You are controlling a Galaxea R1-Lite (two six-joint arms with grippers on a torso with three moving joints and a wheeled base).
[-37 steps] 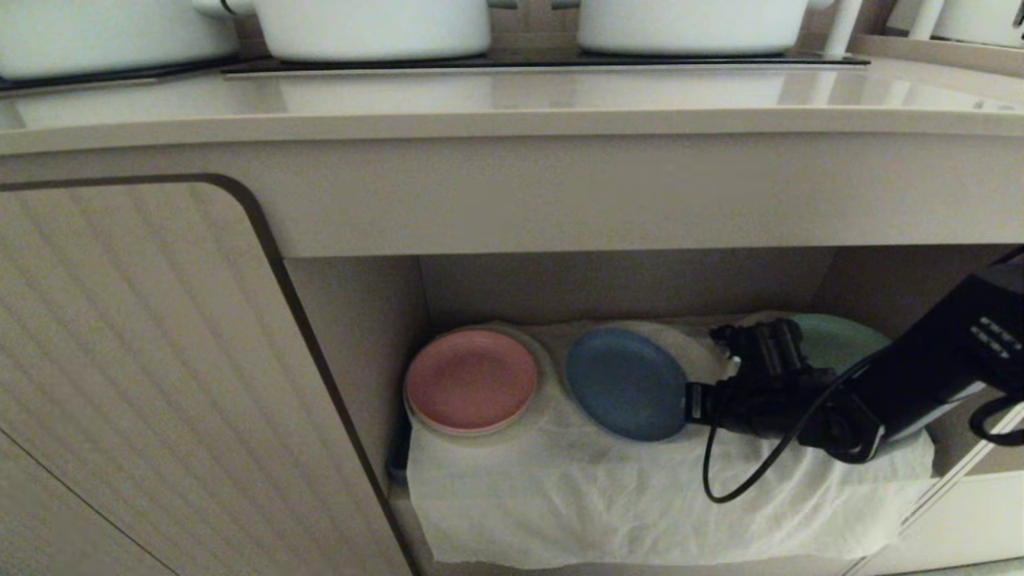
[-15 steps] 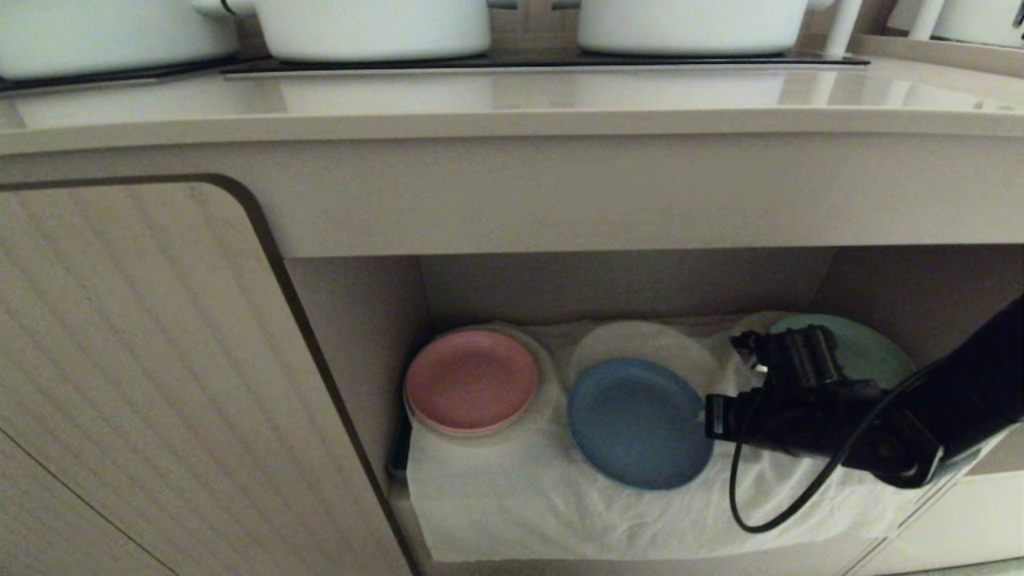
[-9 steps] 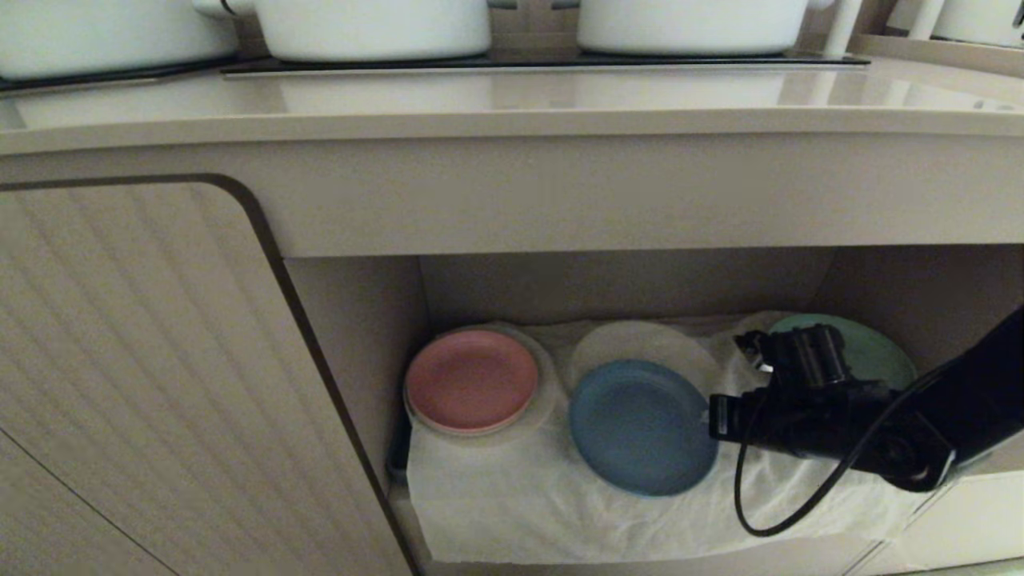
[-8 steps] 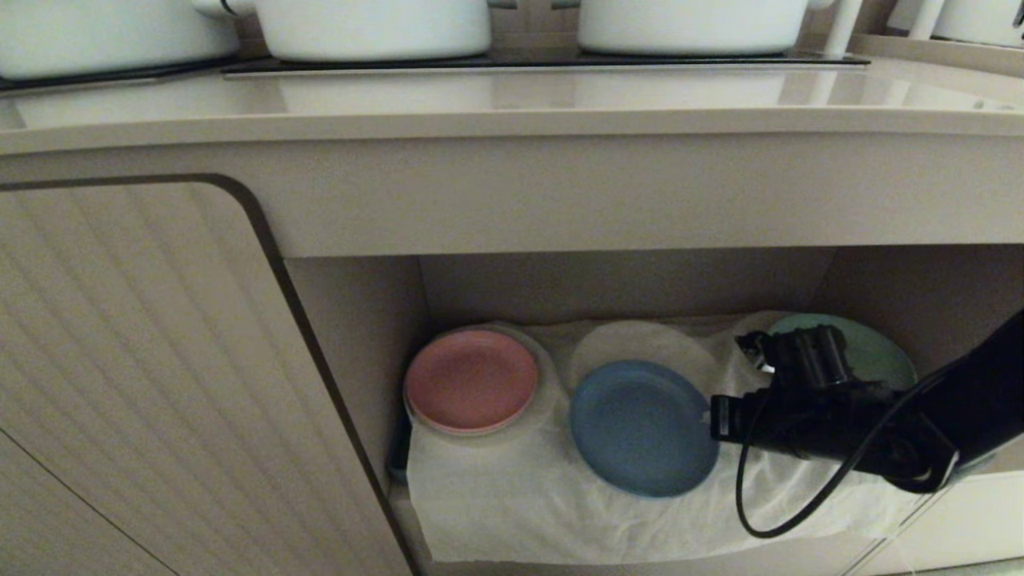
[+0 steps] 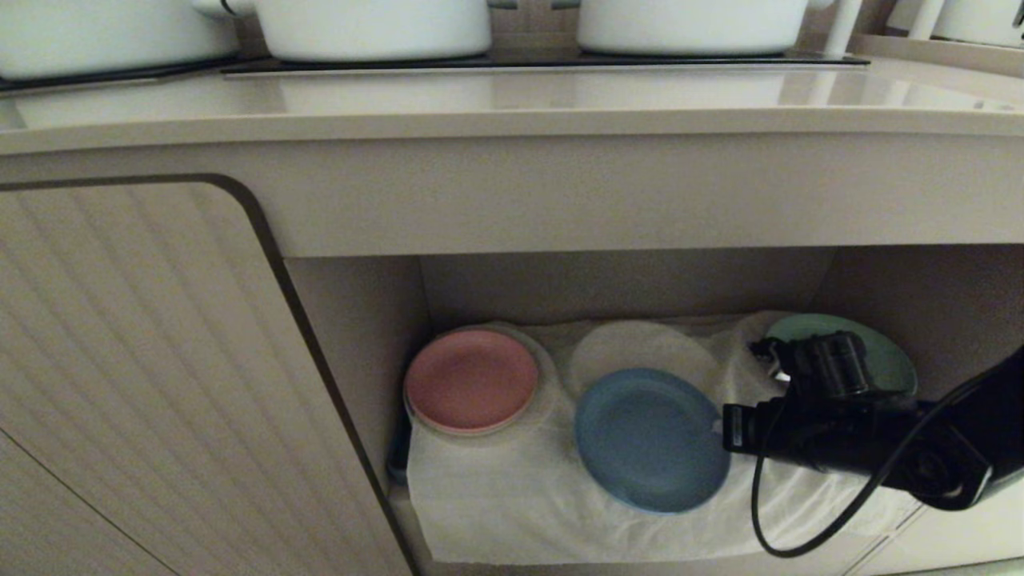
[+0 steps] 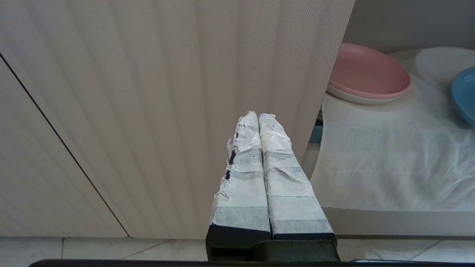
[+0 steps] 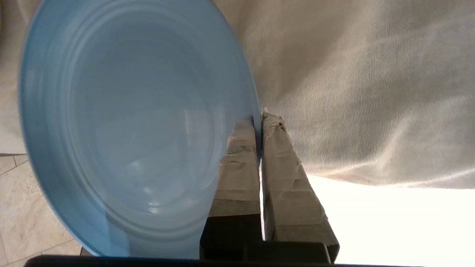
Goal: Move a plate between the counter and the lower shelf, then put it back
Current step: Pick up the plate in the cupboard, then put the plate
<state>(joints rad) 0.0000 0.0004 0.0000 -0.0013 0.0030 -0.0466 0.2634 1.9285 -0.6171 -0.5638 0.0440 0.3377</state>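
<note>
Setting: kitchen cabinet front seen from low down, with the lower shelf (image 5: 608,280) open beneath the counter (image 5: 512,104).
Nearest to me: I have the right claw (image 5: 724,428) at the front right of the shelf opening, reaching in from the right side, arm trailing off toward the right edge of the head view.
Right claw state: I read it as clamped on the rim of the plate (image 5: 650,438); in the right wrist view the two taped fingers (image 7: 237,167) sit one on each face of the blue rim with almost no gap.
Plate position: it lies to the left of the right claw, face up and roughly level, over the front part of the white cloth (image 5: 512,512), forward of the empty middle hump (image 5: 644,348).
Key relation: I judge the way out is toward me and then up, since the counter's thick front edge overhangs the shelf directly above the plate.
Neighbours: pink plate (image 5: 470,380) sits on the left hump, apart from the blue one; green plate (image 5: 884,352) lies behind the right wrist, partly hidden.
Left claw (image 6: 259,122): pressed shut and empty, parked in front of the ribbed cabinet door (image 6: 167,92), well left of the plate, so the right arm is the nearer one.
Far: white pots (image 5: 372,28) stand on the black hob (image 5: 512,60) at the back of the counter.
</note>
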